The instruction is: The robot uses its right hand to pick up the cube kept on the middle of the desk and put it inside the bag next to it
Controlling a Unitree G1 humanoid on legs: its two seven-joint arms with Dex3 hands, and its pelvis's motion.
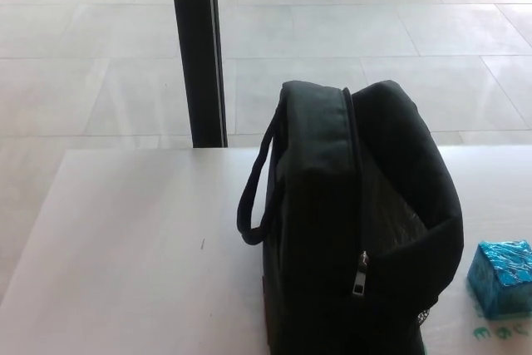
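A shiny blue cube (502, 278) sits on the white desk (133, 247) at the right edge of the head view, just right of the bag. The black bag (349, 230) stands upright in the middle of the desk with its zipper undone and its top gaping toward the right. A carry handle (253, 197) hangs on its left side. A metal zipper pull (360, 273) dangles at the front. Neither of my hands shows in the picture.
A black vertical post (199, 47) rises behind the desk's far edge. Pale tiled floor (374, 22) lies beyond. Green markings (499, 332) show on the desk just in front of the cube.
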